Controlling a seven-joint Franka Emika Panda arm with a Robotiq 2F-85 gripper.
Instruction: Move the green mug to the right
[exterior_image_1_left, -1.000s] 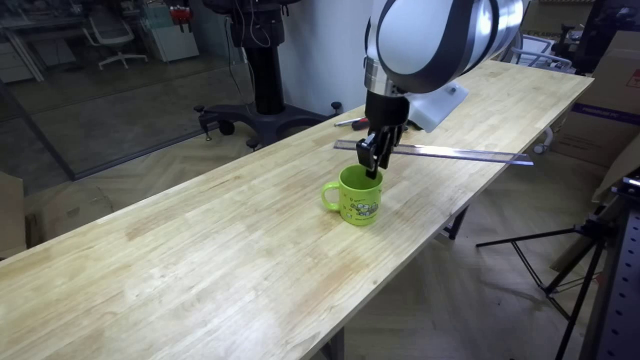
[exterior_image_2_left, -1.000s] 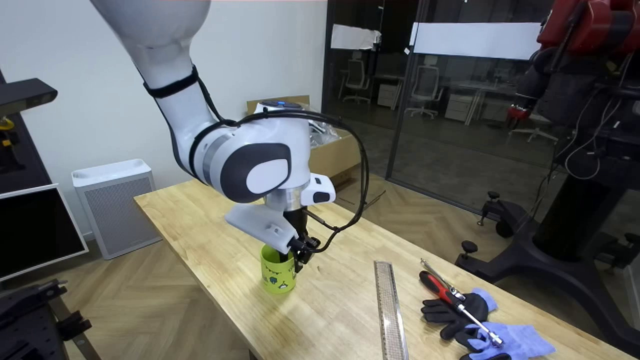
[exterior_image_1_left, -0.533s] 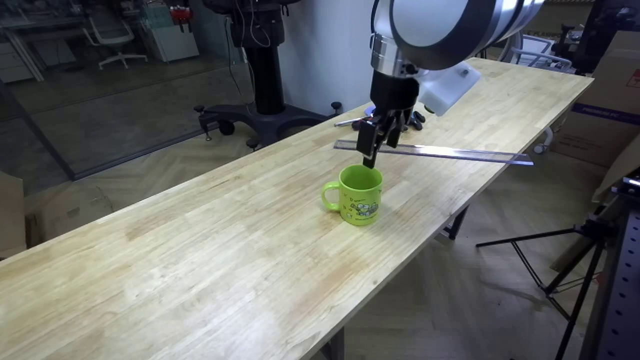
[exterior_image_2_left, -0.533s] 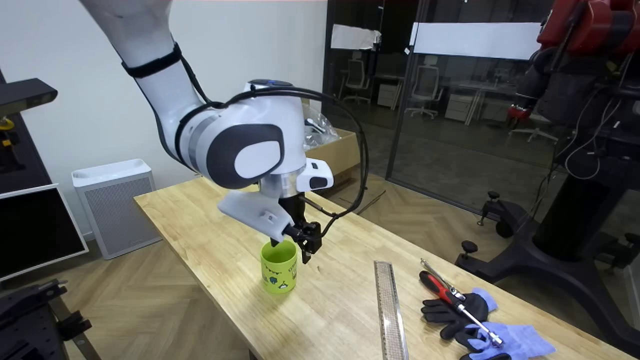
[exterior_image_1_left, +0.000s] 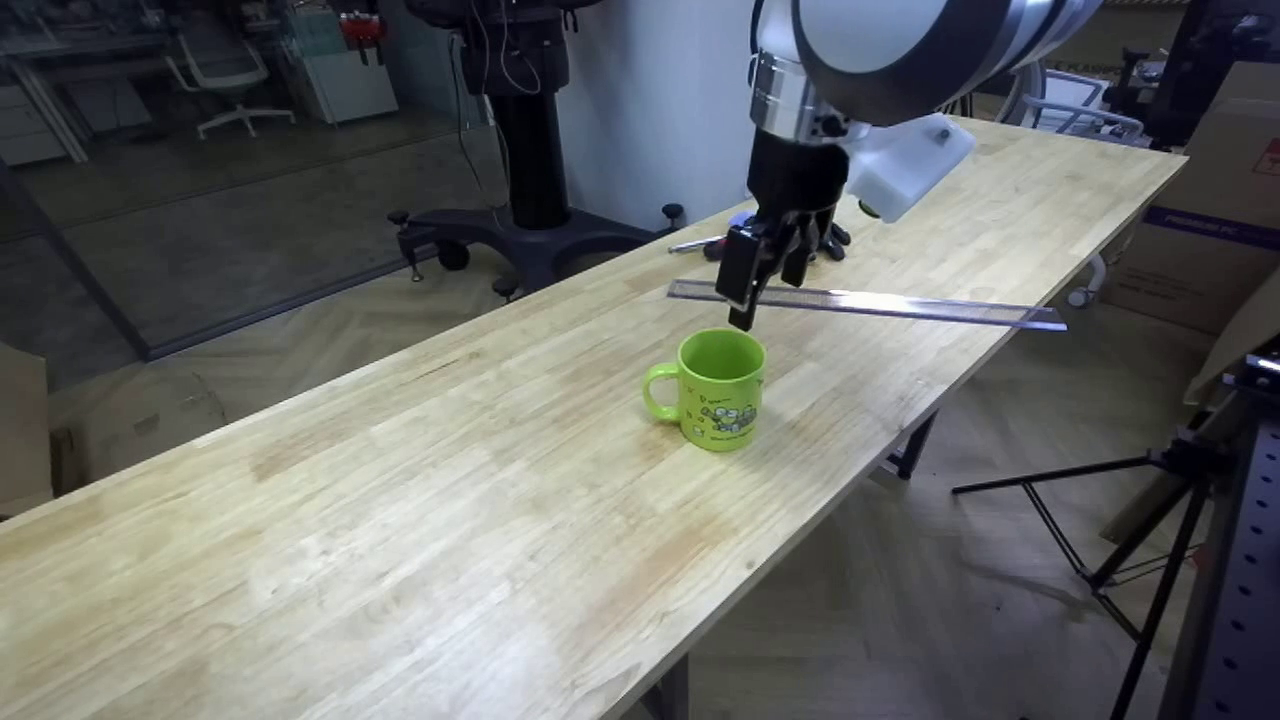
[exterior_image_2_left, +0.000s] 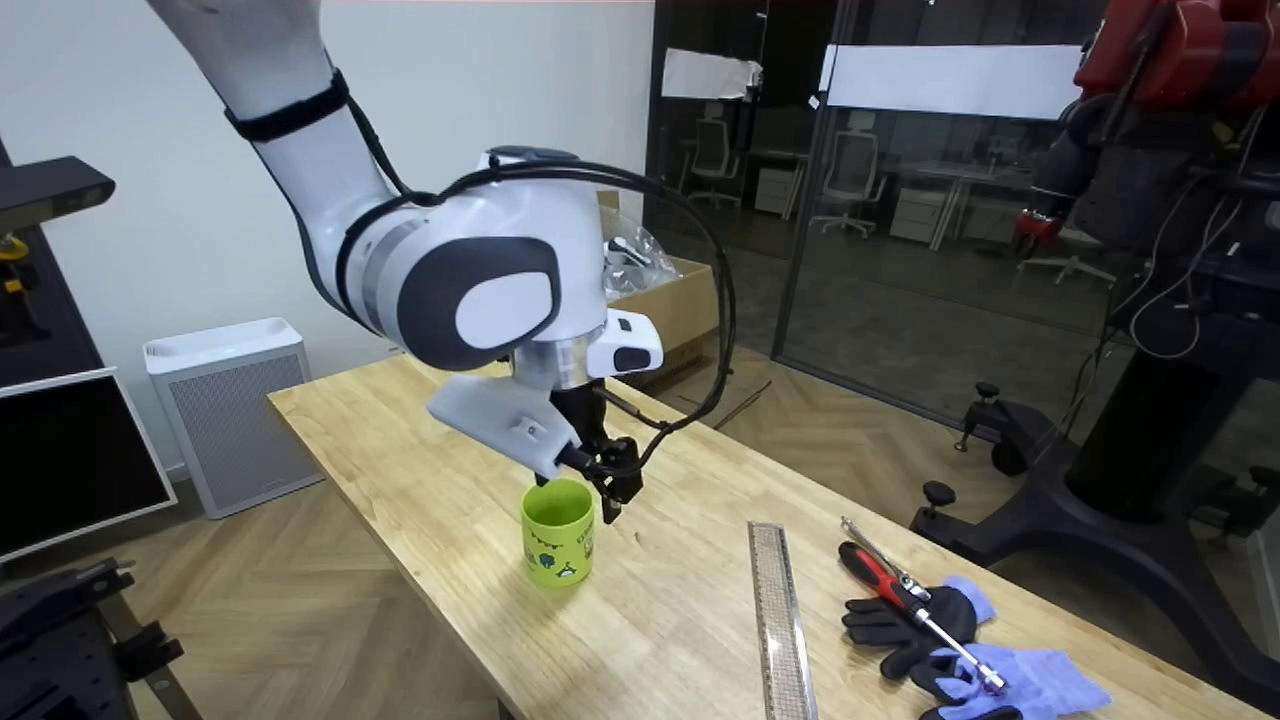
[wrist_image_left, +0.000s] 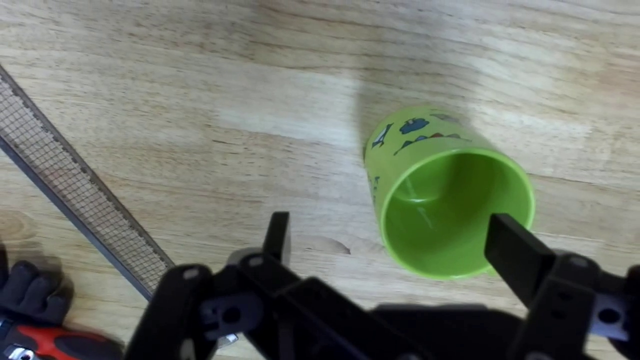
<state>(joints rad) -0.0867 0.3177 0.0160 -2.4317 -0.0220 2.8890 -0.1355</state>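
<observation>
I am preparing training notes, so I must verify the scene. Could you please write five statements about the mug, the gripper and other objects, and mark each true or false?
1. The green mug stands upright on the table. True.
2. The gripper is open. True.
3. The gripper is holding the green mug. False: it holds nothing.
4. The ruler lies between the green mug and the red-handled tool. True.
5. The red-handled tool stands inside the green mug. False: it lies partly on the gloves.

mug: green, upright on table, handle at view left
gripper: near mug rim, fingers spread
ruler: flat beyond mug, one end past table edge
</observation>
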